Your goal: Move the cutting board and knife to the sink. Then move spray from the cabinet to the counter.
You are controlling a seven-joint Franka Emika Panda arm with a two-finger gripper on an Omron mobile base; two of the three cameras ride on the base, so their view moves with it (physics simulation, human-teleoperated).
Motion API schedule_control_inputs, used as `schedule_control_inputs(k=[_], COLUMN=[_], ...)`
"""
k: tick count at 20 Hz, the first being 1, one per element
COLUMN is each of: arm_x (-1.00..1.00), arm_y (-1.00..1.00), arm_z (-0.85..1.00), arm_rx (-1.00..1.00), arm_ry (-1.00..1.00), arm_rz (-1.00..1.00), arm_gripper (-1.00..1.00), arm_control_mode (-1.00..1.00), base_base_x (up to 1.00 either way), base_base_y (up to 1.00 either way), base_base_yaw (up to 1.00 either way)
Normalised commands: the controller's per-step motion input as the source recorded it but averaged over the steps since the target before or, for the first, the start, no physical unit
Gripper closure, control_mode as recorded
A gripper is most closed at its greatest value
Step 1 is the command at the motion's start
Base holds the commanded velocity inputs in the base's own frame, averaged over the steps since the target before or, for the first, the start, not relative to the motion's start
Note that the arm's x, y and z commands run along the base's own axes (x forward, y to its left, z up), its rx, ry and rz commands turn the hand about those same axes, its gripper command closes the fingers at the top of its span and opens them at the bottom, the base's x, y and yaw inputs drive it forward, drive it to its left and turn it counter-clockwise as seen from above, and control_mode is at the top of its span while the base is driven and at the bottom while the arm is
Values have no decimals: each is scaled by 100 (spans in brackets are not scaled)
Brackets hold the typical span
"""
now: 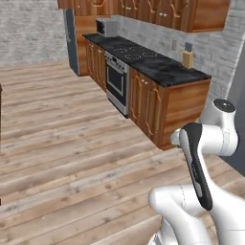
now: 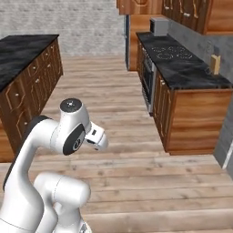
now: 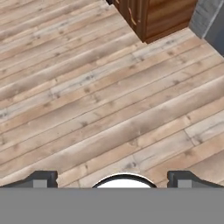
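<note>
The counter [image 1: 165, 69] [image 2: 193, 73], black and marble-look over brown cupboards, runs along the right wall ahead of me. The cutting board, sink and spray are out of view, but cabinets are in view above the counter. My gripper [image 3: 114, 179] hangs over bare wooden floor, open, its two dark fingertips [image 3: 43, 178] far apart with nothing between them. The counter's cupboard end [image 3: 153, 17] lies beyond it at the top of the hand view. My arm is folded close to the base, well short of the counter.
A stovetop [image 1: 128, 50] and oven [image 1: 116, 82] sit midway along the counter, with a microwave [image 1: 106, 27] at its far end and a tan block [image 1: 187, 59] near its close end. A second black-topped island [image 2: 22, 52] stands left. Wooden floor lies between them.
</note>
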Motion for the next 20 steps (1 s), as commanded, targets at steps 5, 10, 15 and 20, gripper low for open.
schedule_control_inputs(k=[5,10,15,20], arm_x=[0,0,0,0], arm_y=[0,0,0,0], arm_z=[0,0,0,0], arm_rx=[0,0,0,0], arm_ry=[0,0,0,0], arm_rz=[0,0,0,0], arm_gripper=[-100,-100,-100,-100], arm_control_mode=[100,100,100,100], base_base_x=[73,75,79,82], base_base_y=[15,19,17,13], base_base_yaw=[12,15,13,10])
